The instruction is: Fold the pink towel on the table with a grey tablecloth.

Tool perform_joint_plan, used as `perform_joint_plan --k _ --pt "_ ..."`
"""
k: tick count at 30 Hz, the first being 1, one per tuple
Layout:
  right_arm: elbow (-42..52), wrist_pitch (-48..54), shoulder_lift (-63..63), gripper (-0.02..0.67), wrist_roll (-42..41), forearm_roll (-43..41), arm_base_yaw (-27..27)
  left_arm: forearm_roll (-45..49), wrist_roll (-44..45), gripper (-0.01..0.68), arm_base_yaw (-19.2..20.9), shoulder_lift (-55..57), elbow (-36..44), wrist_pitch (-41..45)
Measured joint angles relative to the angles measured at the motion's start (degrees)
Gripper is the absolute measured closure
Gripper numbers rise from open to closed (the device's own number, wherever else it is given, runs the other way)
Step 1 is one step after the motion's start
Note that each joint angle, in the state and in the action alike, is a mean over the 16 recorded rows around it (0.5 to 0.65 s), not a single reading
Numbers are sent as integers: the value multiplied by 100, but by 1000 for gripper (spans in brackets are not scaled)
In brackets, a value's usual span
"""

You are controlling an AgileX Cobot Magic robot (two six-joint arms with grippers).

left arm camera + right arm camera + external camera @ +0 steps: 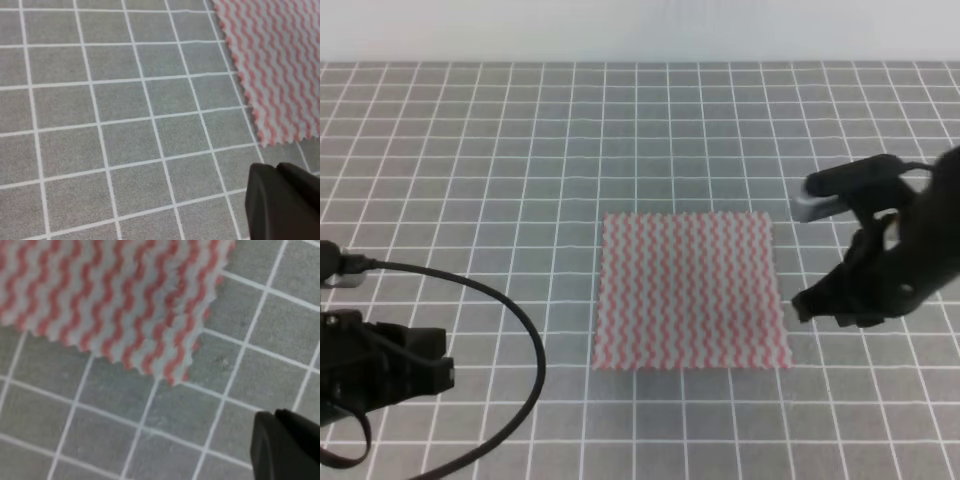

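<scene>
The pink towel (688, 290) lies flat and unfolded in the middle of the table with a grey tablecloth (470, 180). My right gripper (801, 305) hovers just off the towel's right edge, close to its near right corner, and its fingers look pressed together. The right wrist view has that towel corner (115, 300) at upper left and the dark gripper tip (274, 415) at lower right. Well left of the towel, my left gripper (446, 372) rests low, shut and holding nothing. In the left wrist view the towel's near left corner (275, 65) sits beyond the gripper tip (276, 169).
A black cable (510, 310) loops over the cloth from the left arm toward the front edge. The right arm's grey-white link (815, 205) hangs above the table beside the towel's far right corner.
</scene>
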Motion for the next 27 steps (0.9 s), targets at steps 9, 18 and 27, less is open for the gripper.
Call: perform_joint_plan --k 9,18,27 --pt "-456 -170 963 427 737 -318 401 9 -1 673 -86 13 2 -9" --pt "-470 -362 1548 326 729 -45 403 14 -1 673 -84 25 3 -2" --pt "-475 -448 1849 349 719 57 405 10 12 673 -85 19 3 -5"
